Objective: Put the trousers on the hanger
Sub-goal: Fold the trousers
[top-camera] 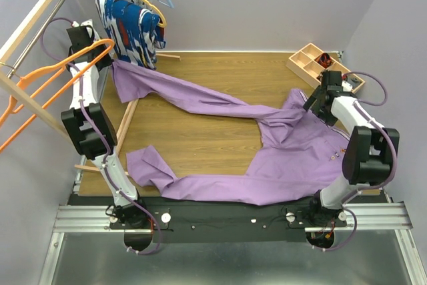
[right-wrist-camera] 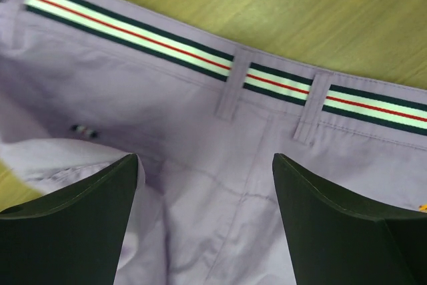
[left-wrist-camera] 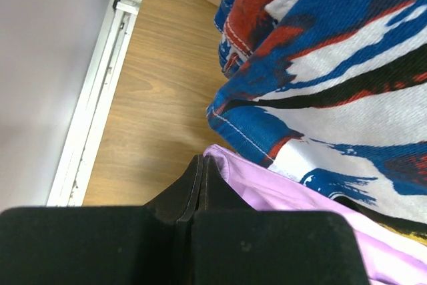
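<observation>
The trousers (top-camera: 293, 158) lie spread across the wooden table (top-camera: 200, 138), waist to the right under the right arm. One leg runs along the near edge and the other stretches back-left, where its end slips out of sight below a blue, white and red patterned garment (top-camera: 130, 25) hanging on the rack (top-camera: 33, 21). The right gripper (right-wrist-camera: 205, 165) hovers over the striped waistband (right-wrist-camera: 167, 38) with its fingers spread wide and nothing between them; lilac cloth fills most of its wrist view, and a small dark mark on the fabric there is too blurred to identify. The left gripper (left-wrist-camera: 199, 178) has its fingers pressed together, with lilac cloth lying against the right finger (whether any of it is pinched cannot be told, since the gripper body blocks the lower part of that view). From above this gripper is partly masked by the hanger (top-camera: 47, 75), which hangs on the rack at the far left, its upper arm arching past the left wrist and its lower bar cut off by the picture edge.
</observation>
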Controlling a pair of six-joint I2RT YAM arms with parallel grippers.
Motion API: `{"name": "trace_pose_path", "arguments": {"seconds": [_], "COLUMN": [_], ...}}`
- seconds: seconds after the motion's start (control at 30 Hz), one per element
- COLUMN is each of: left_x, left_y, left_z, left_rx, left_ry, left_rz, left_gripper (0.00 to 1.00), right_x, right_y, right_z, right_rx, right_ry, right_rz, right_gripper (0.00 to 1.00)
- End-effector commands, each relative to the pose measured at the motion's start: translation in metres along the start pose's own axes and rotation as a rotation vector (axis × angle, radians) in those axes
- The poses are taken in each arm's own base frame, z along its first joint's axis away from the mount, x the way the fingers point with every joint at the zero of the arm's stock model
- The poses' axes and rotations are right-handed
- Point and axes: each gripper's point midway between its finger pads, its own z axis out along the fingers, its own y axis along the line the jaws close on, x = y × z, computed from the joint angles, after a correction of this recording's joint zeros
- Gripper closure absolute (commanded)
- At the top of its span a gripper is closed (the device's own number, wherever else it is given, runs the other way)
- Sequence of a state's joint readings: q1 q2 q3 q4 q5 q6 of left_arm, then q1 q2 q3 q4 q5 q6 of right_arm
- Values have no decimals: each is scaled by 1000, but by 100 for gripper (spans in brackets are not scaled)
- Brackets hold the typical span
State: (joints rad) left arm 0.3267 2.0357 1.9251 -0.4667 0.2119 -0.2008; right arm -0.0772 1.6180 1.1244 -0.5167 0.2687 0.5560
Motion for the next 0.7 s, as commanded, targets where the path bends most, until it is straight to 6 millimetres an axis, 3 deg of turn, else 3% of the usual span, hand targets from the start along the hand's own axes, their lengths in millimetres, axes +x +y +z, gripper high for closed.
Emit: {"name": "trace_pose_path", "arguments": {"seconds": [0.0,0.23,0.37,0.43,0.57,0.67], "left_x": [-20,-24,-24,-27,-37,-38], "left_y": [12,20,29,29,27,25], "left_z": [-25,-28,-27,-29,-33,-33], "left_rx": [-46,-61,-74,-76,-52,-42], "left_ry": [-54,-65,-64,-72,-91,-94], "left_rz": [20,13,7,5,-6,-10], "left_gripper": [100,100,100,100,100,100], "right_x": [24,55,60,65,73,71], "right_y": [-28,-46,-60,-65,-68,-64], "right_z": [25,37,43,44,44,38], "right_rx": [127,180,230,247,238,206], "right_ry": [68,157,170,184,214,210], "right_rz": [-13,39,44,51,67,70], "right_gripper": [12,14,29,30,11,8]}}
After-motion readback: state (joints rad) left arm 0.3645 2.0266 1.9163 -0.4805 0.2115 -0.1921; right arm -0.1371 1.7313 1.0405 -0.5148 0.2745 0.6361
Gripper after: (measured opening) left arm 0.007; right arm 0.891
